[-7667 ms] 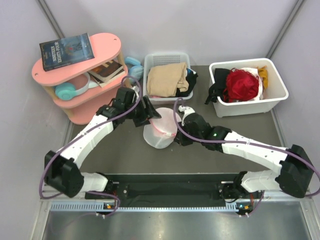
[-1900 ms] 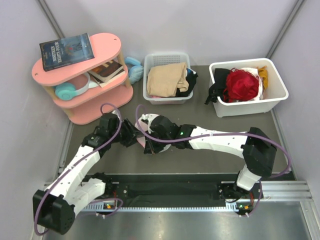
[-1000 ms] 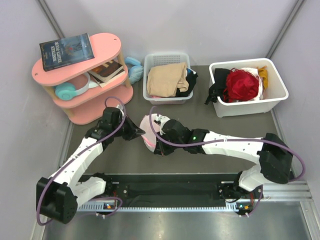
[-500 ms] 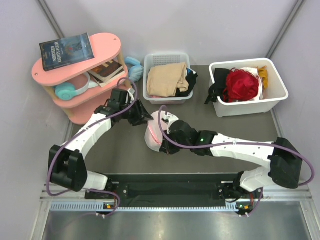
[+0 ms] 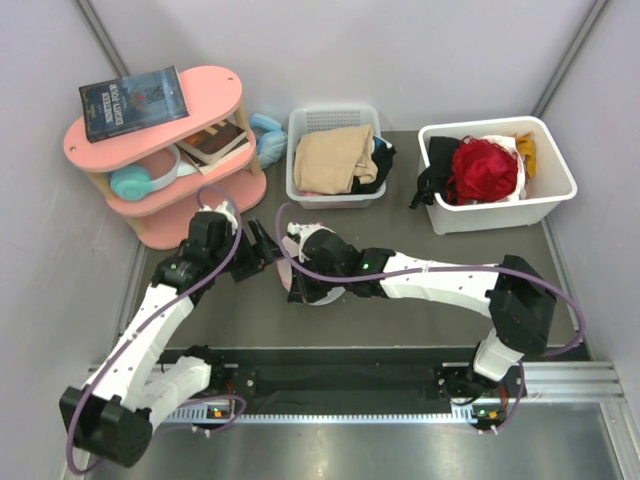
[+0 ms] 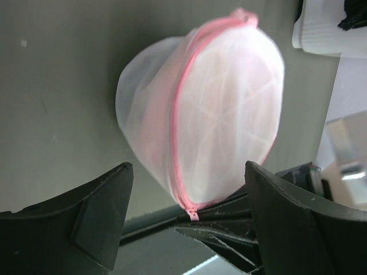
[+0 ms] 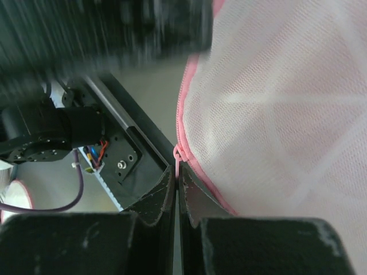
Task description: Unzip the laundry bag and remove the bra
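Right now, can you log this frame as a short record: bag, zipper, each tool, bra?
laundry bag: round white mesh pouch, between the two arms
zipper: no gap seen along the visible stretch
zipper pull: at the end of the pink trim, pinched
right tool: shut on the zipper pull
left tool: open, facing the bag, not touching it
bra: not clearly visible in any view; nothing dark shows through the mesh

One camera is looking down from above, behind me; both my wrist cameras are facing the laundry bag (image 6: 200, 114) close up.
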Available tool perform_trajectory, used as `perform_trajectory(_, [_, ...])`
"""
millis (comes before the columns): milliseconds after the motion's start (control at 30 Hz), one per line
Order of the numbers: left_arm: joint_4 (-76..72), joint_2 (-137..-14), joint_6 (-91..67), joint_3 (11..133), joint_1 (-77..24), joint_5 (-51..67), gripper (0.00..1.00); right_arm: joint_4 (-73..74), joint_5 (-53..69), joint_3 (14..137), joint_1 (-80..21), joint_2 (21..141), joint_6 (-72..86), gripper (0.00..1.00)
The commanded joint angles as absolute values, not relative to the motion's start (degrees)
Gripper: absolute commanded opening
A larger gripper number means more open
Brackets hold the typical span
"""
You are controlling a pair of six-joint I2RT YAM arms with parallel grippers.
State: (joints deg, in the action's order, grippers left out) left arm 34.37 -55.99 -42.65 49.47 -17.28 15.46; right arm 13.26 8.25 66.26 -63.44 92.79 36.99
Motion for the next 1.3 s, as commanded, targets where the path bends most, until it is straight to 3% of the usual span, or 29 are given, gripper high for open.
perform_trajectory(0, [35.6, -48.45, -48.94, 42.56, -17.05, 15.47, 0.83, 11.95, 10.98, 71.45, -65.83, 95.27, 35.68, 0.0])
perform_trajectory(200, [30.86, -44.39, -54.66, 37.45, -17.05, 17.05, 0.83, 12.04, 11.51, 71.9, -67.32, 96.06, 35.51, 0.0])
perform_trajectory(433, [25.85, -48.95, -56.42, 36.3, -17.05, 21.53, 0.77, 11.95, 10.55, 71.63, -67.5, 95.19, 35.24, 0.0])
perform_trajectory(533, [24.26, -50.45, -56.51, 35.51, -17.05, 22.5, 0.59, 11.95, 10.11, 71.28, -67.5, 94.75, 35.24, 0.0])
perform_trajectory(567, [23.82, -50.54, -56.6, 35.25, -17.05, 22.59, 0.46, 11.95, 10.02, 71.11, -67.5, 94.57, 35.24, 0.0])
perform_trajectory(667, [22.33, -50.71, -57.04, 34.98, -16.96, 22.59, 0.26, 12.3, 9.49, 70.4, -67.5, 93.78, 35.33, 0.0])
perform_trajectory(700, [22.15, -51.06, -56.95, 35.07, -17.05, 22.59, 0.14, 12.39, 9.06, 70.14, -67.5, 93.52, 35.33, 0.0])
perform_trajectory(800, [22.06, -52.11, -56.43, 35.77, -17.05, 22.33, 0.0, 12.66, 8.09, 68.91, -67.41, 92.46, 35.33, 0.0])
perform_trajectory(1267, [24.43, -54.67, -52.21, 38.76, -16.44, 19.86, 0.0, 13.01, 4.4, 59.42, -66.1, 85.7, 38.06, 0.0])
